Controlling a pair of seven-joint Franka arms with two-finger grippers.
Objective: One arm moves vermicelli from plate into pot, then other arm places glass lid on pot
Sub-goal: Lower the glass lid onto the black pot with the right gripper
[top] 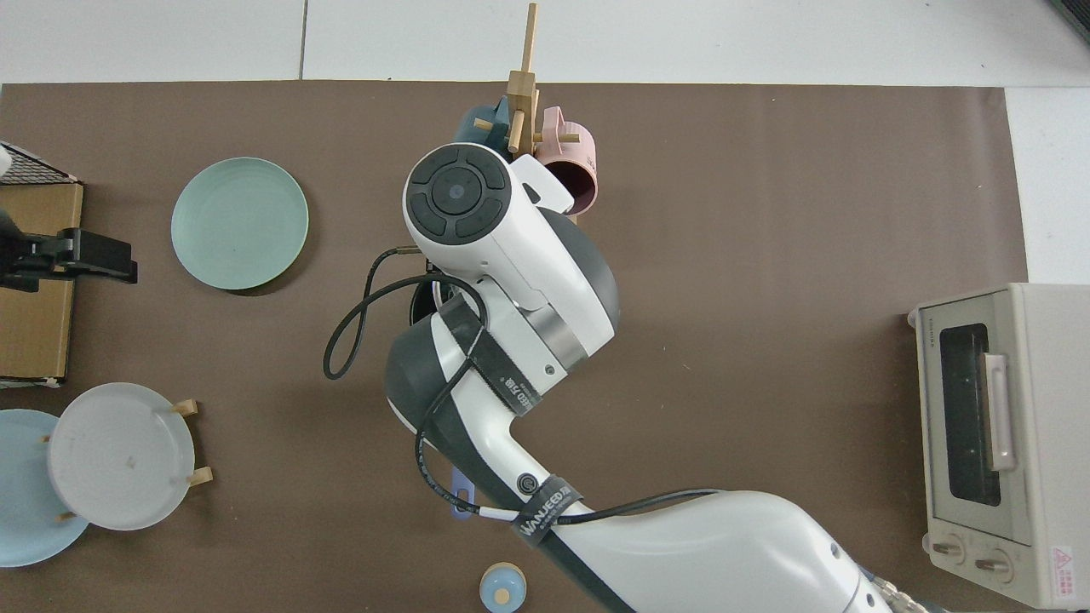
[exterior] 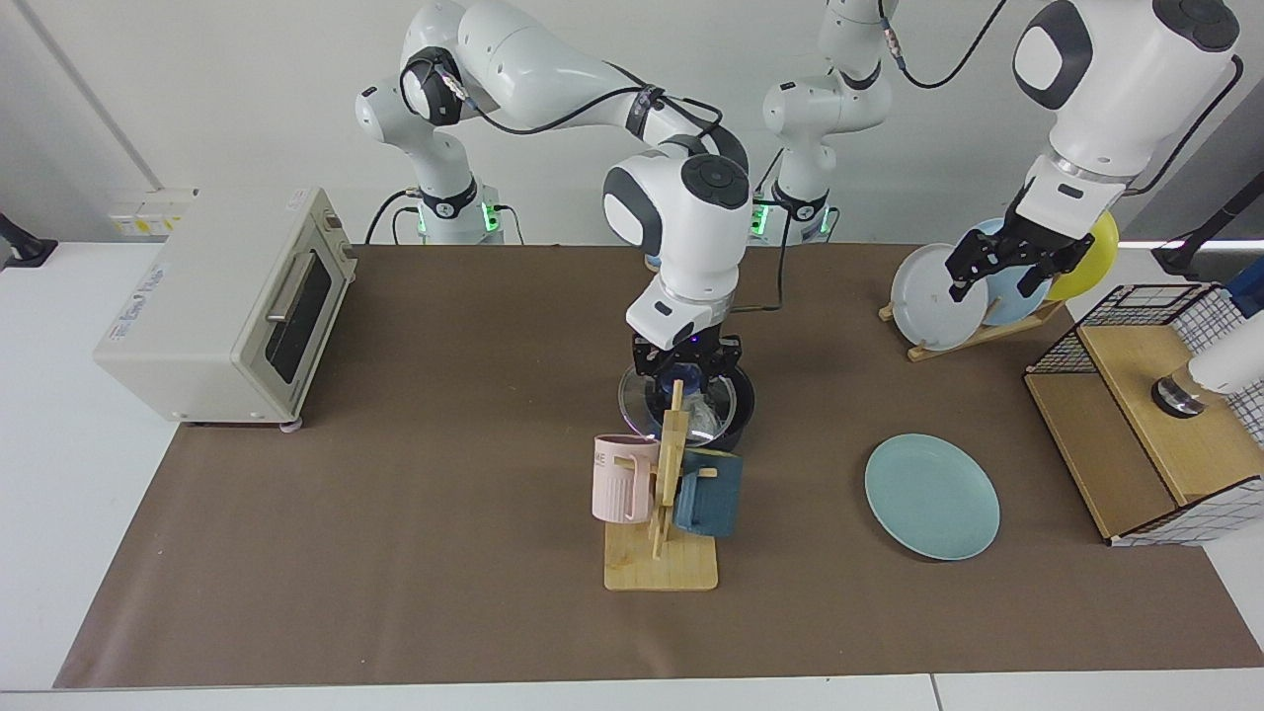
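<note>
Clear round glass lid (exterior: 681, 400) sits just over the dark pot (exterior: 736, 407), right gripper (exterior: 685, 363) jaws clamped on its knob; lowering and release left. Left gripper (exterior: 1007, 265) waits, jaws apart.

glass lid (exterior: 647, 400) over pot (exterior: 741, 407), behind mug rack (exterior: 664, 513), plate (exterior: 931, 496) at facing view's right

Clear glass lid (exterior: 647, 407), wooden mug rack (exterior: 664, 563), matt brown mat (exterior: 395, 553).

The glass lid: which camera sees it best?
The facing view: the glass lid hangs right over the pot, its blue knob gripped by the right claw. In the top view that arm covers the lid completely.
</note>
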